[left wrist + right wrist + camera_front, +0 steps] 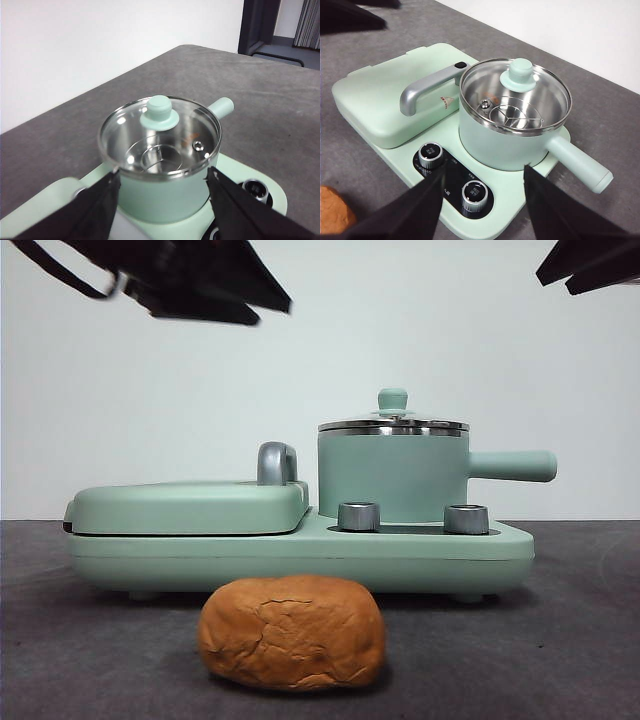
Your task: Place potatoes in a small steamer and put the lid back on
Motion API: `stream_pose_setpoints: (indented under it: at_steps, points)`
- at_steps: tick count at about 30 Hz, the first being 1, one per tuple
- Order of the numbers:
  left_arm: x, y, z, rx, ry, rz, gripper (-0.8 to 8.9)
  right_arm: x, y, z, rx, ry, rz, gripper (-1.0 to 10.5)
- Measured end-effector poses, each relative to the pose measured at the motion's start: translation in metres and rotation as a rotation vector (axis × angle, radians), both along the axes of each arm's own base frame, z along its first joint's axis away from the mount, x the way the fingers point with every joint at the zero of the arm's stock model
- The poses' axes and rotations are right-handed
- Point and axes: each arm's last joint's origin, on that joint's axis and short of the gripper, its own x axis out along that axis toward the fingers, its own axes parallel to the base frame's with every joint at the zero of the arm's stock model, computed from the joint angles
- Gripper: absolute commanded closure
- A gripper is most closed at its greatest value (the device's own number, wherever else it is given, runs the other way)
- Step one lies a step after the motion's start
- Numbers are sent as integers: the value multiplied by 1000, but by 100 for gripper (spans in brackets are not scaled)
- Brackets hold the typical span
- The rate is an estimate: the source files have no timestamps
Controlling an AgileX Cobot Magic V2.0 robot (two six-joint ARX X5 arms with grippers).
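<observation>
The potato (291, 632), orange-brown with cracked skin, lies on the table in front of the appliance; its edge shows in the right wrist view (334, 212). The small steamer (392, 478) stands on the right of the base, handle pointing right. The glass lid (392, 424) sits closed on it. My left gripper (162, 172) is open and empty, high over the grill side (200, 288), facing the steamer (160, 192) and lid (159, 114). My right gripper (485, 169) is open and empty, high at the right (590, 265), above the steamer (502, 145) and lid (520, 75).
The mint-green base (300, 552) carries a closed flat grill plate (190, 506) with a chrome handle (276, 462) on the left and two steel knobs (359, 516) at the front. Grey table all around; white wall behind.
</observation>
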Motion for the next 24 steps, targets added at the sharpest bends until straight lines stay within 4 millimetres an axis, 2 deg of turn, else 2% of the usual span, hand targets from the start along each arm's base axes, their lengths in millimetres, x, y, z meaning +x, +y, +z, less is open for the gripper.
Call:
stream_pose_setpoints:
  at_steps: [7, 16, 24]
  points:
    - [29, -33, -1, -10, 18, -37, 537, 0, 0, 0, 0, 0, 0, 697]
    - [77, -74, -2, -9, 12, -40, 537, 0, 0, 0, 0, 0, 0, 697]
    - [101, -99, -3, -17, -2, -59, 537, 0, 0, 0, 0, 0, 0, 697]
